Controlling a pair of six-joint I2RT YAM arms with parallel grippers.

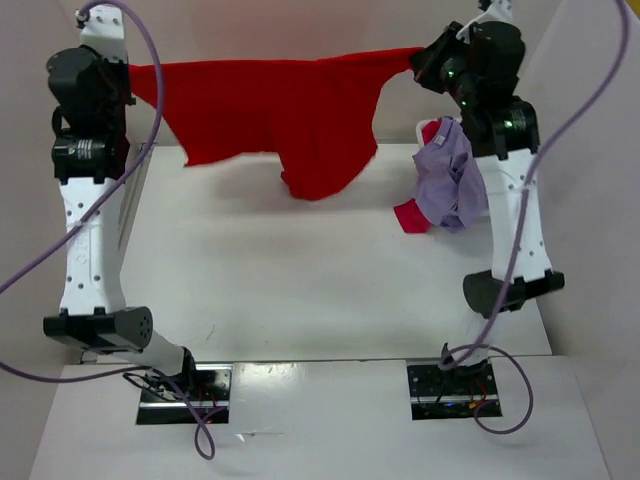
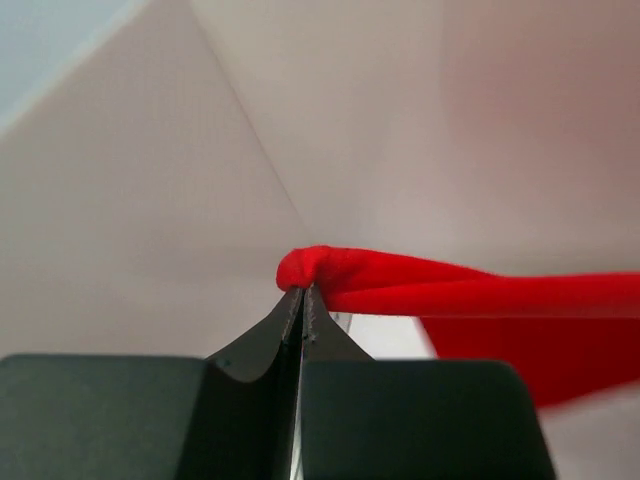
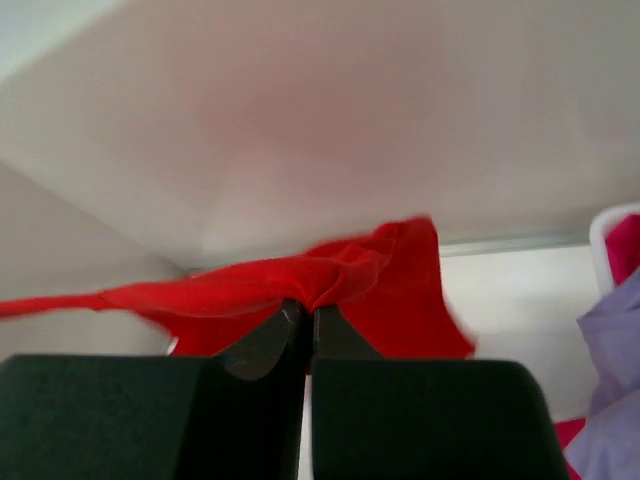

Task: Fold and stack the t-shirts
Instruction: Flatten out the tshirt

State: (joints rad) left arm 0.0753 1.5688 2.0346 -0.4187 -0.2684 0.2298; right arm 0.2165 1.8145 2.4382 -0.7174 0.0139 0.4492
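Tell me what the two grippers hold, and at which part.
Both hold the bright red cloth t-shirt: the left gripper pinches a bunched edge at one end, the right gripper at the opposite end.

White table [image 1: 300, 280], plain matte top, pale panels [image 1: 590, 180] closing it in left, right and behind. At far right, lying in a heap: lavender t-shirt [image 1: 450, 180] on top of crimson t-shirt [image 1: 410, 216], crimson corner flat on the table. White bin [image 1: 428, 128] just behind the heap, only a bit of rim showing; unclear how much cloth sits inside. At far middle, lowest fold of red t-shirt [image 1: 320, 185], contact with the table unclear. Two black base plates [image 1: 185, 392] at near edge.
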